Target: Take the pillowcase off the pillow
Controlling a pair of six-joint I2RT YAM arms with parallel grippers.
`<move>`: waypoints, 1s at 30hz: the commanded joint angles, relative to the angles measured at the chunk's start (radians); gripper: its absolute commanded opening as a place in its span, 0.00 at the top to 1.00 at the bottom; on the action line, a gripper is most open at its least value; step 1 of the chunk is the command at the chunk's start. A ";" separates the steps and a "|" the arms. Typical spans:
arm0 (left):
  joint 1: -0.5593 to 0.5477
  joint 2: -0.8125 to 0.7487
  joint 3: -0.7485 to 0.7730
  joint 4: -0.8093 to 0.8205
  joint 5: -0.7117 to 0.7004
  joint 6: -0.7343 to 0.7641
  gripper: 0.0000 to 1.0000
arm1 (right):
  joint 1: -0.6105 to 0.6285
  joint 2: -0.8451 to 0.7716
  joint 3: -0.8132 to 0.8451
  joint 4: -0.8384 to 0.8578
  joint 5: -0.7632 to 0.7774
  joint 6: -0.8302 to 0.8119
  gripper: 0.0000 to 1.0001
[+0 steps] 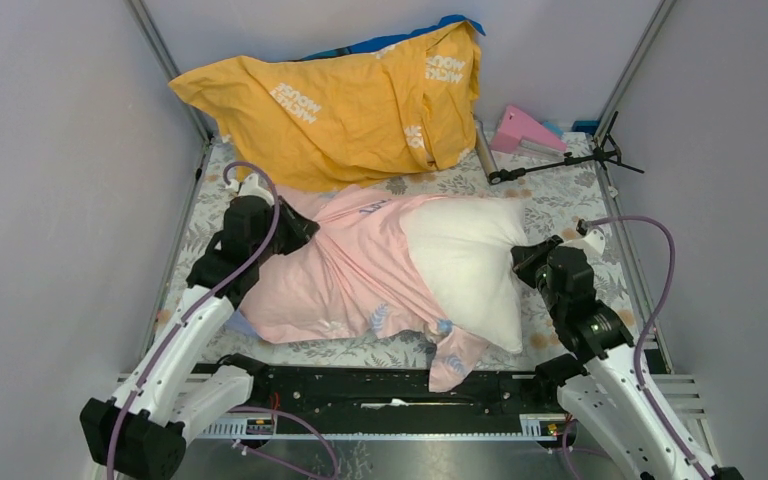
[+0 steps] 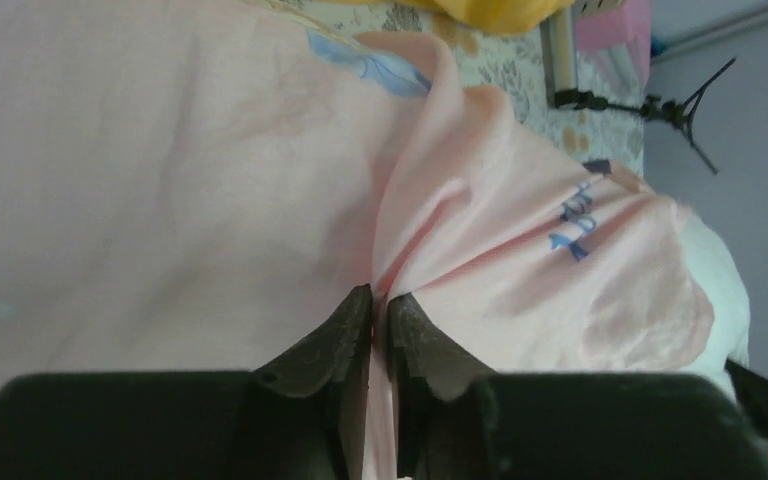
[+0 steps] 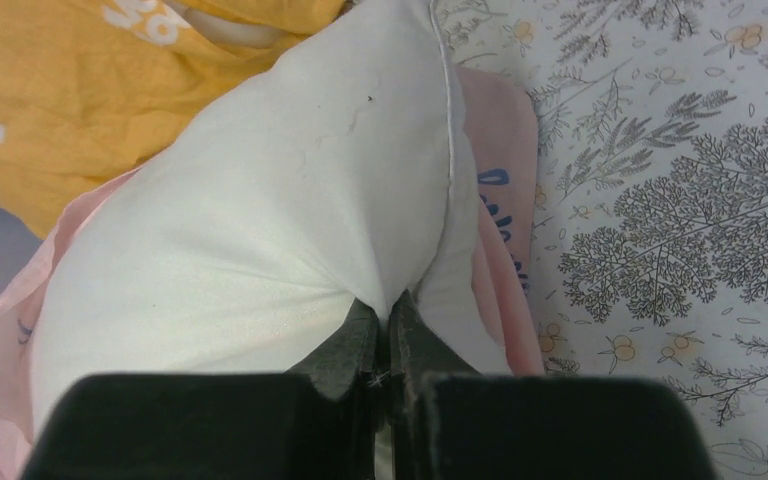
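Because cover and filling must part, my left gripper (image 2: 380, 300) pinches a fold of the thin pale pink fabric pillowcase (image 1: 325, 275) at nine o'clock, while my right gripper (image 3: 390, 312) clamps the bared end of the plump white pillow (image 1: 465, 265) at three o'clock.

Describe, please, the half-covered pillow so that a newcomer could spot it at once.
On the leaf-patterned table, just in front of the yellow-orange cushion, lies one plump mound. Its right half is the pillow: plain white, unprinted, poking out of the pale pink pillowcase.
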 commanded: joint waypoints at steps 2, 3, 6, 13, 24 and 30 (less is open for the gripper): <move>-0.008 0.038 0.094 0.079 0.135 0.087 0.62 | -0.031 0.058 0.032 0.192 0.019 0.153 1.00; -0.028 0.037 0.107 0.081 0.168 0.097 0.51 | -0.031 0.071 0.032 0.218 0.003 0.170 1.00; -0.171 0.036 0.146 0.084 0.202 0.112 0.30 | -0.031 0.125 0.044 0.282 -0.046 0.204 1.00; -0.714 0.107 0.215 0.089 -0.158 0.066 0.01 | -0.031 0.223 0.074 0.315 -0.102 0.218 1.00; -1.172 0.330 0.151 0.307 -0.385 -0.126 0.01 | -0.031 0.190 0.076 0.308 -0.056 0.156 1.00; -1.196 0.406 0.073 0.423 -0.424 -0.227 0.05 | -0.031 0.161 0.076 0.284 -0.050 0.149 1.00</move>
